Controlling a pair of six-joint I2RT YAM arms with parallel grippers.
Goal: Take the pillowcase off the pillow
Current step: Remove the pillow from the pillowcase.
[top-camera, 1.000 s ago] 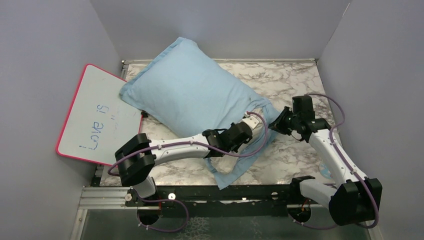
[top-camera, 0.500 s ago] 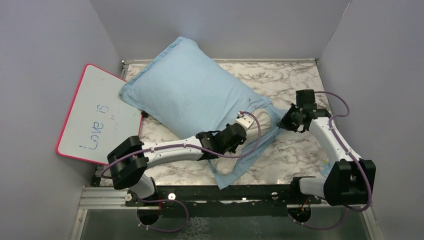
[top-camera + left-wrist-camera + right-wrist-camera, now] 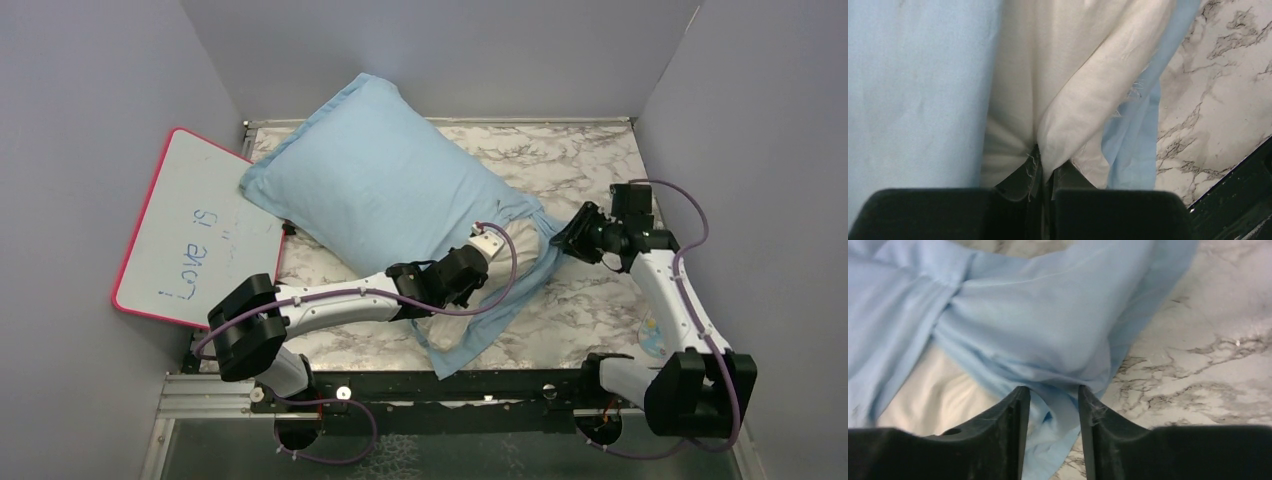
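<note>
The pillowcase (image 3: pixel 380 180) shows its plain light blue face and covers most of the pillow, which lies slanted across the marble table. The off-white pillow (image 3: pixel 519 240) shows only at the open near-right end. My left gripper (image 3: pixel 490 244) is shut on a pinch of the pillow's white cloth (image 3: pixel 1048 75), its fingers closed at the bottom of the left wrist view (image 3: pixel 1047 172). My right gripper (image 3: pixel 563 236) is open at the pillowcase's right edge. A fold of blue cloth (image 3: pixel 1048 305) lies between its spread fingertips (image 3: pixel 1053 390), beside the white pillow (image 3: pixel 943 395).
A pink-rimmed whiteboard (image 3: pixel 200 235) with writing leans at the table's left side. Grey walls close in the left, back and right. Bare marble table (image 3: pixel 590 160) lies behind and right of the pillow. A small blue-and-white object (image 3: pixel 650 335) sits by the right arm.
My right arm has drawn back to the right, its gripper now at the pillowcase's right edge. My left gripper has pulled slightly toward the near left, and more white pillow shows.
</note>
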